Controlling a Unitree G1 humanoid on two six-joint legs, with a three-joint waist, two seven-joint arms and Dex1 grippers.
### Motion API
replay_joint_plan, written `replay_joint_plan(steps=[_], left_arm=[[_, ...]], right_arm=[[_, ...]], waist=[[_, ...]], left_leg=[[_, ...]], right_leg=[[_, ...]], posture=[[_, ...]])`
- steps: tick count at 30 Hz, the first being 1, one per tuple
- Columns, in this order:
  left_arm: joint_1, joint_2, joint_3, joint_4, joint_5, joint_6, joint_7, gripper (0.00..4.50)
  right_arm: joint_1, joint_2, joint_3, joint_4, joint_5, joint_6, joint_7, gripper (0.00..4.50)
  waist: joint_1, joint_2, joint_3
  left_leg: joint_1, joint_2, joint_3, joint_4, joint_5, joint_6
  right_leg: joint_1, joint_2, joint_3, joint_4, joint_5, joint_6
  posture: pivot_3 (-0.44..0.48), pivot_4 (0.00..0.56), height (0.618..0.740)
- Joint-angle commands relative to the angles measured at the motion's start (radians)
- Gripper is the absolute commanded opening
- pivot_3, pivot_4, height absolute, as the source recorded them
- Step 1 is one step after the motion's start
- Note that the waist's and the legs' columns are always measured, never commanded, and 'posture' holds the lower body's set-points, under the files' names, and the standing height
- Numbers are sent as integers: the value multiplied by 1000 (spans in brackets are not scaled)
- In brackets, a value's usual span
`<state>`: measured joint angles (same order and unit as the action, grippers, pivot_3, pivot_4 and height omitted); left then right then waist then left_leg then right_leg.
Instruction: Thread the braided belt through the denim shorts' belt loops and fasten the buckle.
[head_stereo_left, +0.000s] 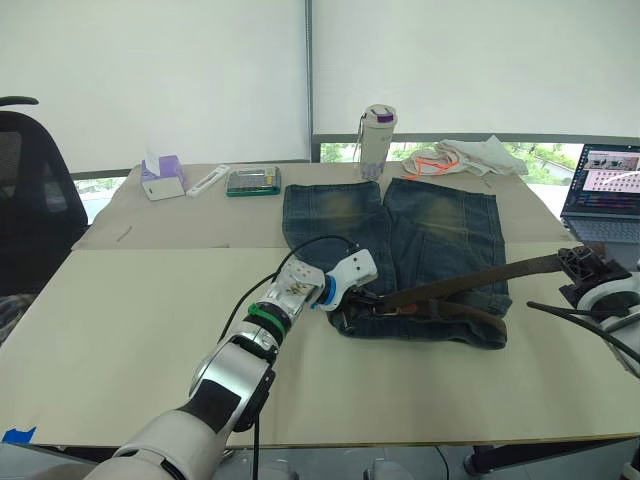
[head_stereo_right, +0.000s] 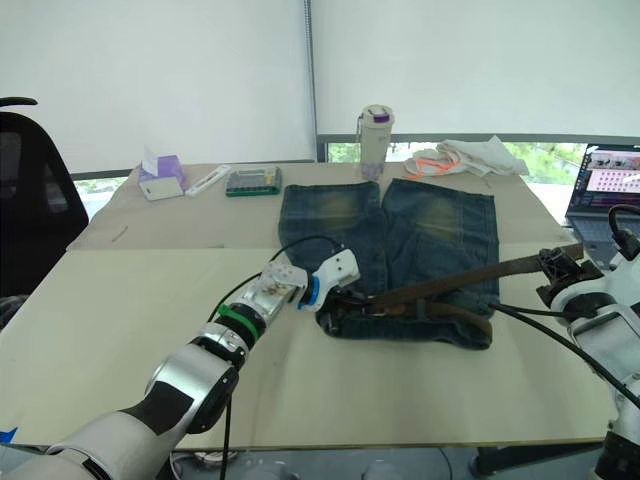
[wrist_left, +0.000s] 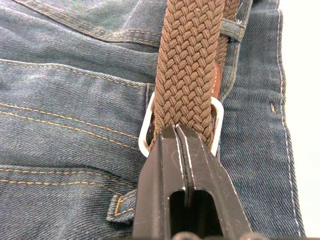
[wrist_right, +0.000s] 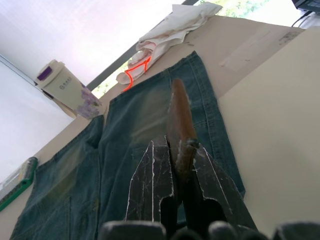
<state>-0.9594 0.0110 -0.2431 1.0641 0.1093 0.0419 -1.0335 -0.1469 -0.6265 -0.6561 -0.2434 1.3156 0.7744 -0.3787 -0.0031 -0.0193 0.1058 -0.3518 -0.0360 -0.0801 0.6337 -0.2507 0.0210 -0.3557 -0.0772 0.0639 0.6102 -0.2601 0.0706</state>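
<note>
Meanwhile, the left gripper (head_stereo_left: 372, 298) was clamped shut at the waistband of the denim shorts (head_stereo_left: 420, 240), its black fingers (wrist_left: 182, 165) pinched together against the braided belt (head_stereo_left: 470, 277) right where the strap passed through the buckle (wrist_left: 150, 125). That silvery frame lay just ahead of the fingertips, flat on the denim, and one of the belt loops (wrist_left: 231, 31) crossed the strap a little farther beyond it.

From that hand the belt ran rightward across the waistband and rose off the table toward the right gripper (head_stereo_right: 556, 264), which was closed on the strap's free end and held it in the air, well clear of the shorts' edge. In the right wrist view the brown strap (wrist_right: 181, 125) stood between that gripper's fingers and ended in the air a little way past them.

Woven and soft, the belt looked likely to sag and twist wherever it was left unsupported, so a hold close to the tip probably served best for feeding it. The buckle was the only rigid part and seemed the steadier place to pin. The denim, limp and light, could bunch if dragged.
</note>
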Motion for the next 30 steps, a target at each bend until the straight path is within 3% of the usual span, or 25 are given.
replay_joint_plan(steps=[1,17,30], left_arm=[[120,52,-19,130,36,70,9,16],[101,20,240,84,-198,124,120,16],[122,-18,188,-46,-218,-79,-46,16]], right_arm=[[-33,-4,-43,-20,-54,-68,5,0],[-62,26,-2,-32,-64,-26,50,0],[-68,29,20,-39,-64,-9,69,0]], waist=[[-1,0,0],[-11,4,3],[-8,5,6]], left_leg=[[0,0,0,0,0,0],[-1,0,-2,-1,0,0],[-5,-1,-1,-1,0,0]], right_leg=[[0,0,0,0,0,0],[-4,0,1,0,0,0],[-15,-1,3,1,3,-4]], posture=[[0,150,740],[0,150,740],[0,150,740]])
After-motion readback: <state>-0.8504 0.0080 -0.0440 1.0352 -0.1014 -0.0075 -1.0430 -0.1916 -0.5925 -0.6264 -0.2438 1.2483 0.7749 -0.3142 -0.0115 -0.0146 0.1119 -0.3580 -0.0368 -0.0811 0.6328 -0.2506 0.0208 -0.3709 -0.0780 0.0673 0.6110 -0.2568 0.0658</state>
